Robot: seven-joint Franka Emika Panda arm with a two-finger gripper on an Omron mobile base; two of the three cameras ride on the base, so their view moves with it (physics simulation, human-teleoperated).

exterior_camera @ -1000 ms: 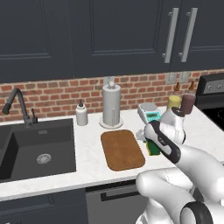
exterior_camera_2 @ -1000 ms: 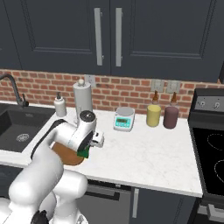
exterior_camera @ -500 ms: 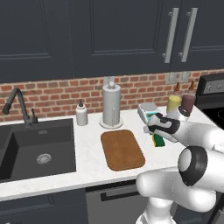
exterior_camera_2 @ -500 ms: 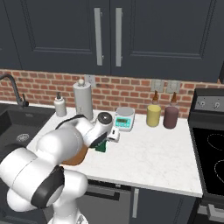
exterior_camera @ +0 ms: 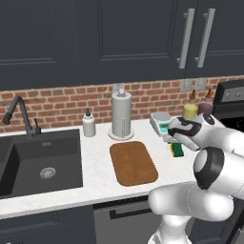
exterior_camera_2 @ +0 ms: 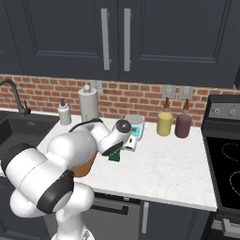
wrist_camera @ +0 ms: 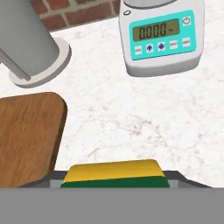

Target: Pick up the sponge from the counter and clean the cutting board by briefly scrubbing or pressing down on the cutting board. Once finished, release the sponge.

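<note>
Our sponge (wrist_camera: pixel 115 174), bottom centre, lies on the tabletop (wrist_camera: pixel 131 118) right of the board (wrist_camera: pixel 27 140). Light, soft; we'd pinch its long sides. Whether the jaws pinch it, we cannot tell.

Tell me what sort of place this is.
A rendered home kitchen, by the look of it: a white stone counter with a dark inset sink and faucet, dark cabinets over a brick backsplash, and a stove at the counter's end.

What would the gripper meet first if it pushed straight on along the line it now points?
Most likely the sponge, which sits right at the gripper tips, with the white counter beneath it.
</note>
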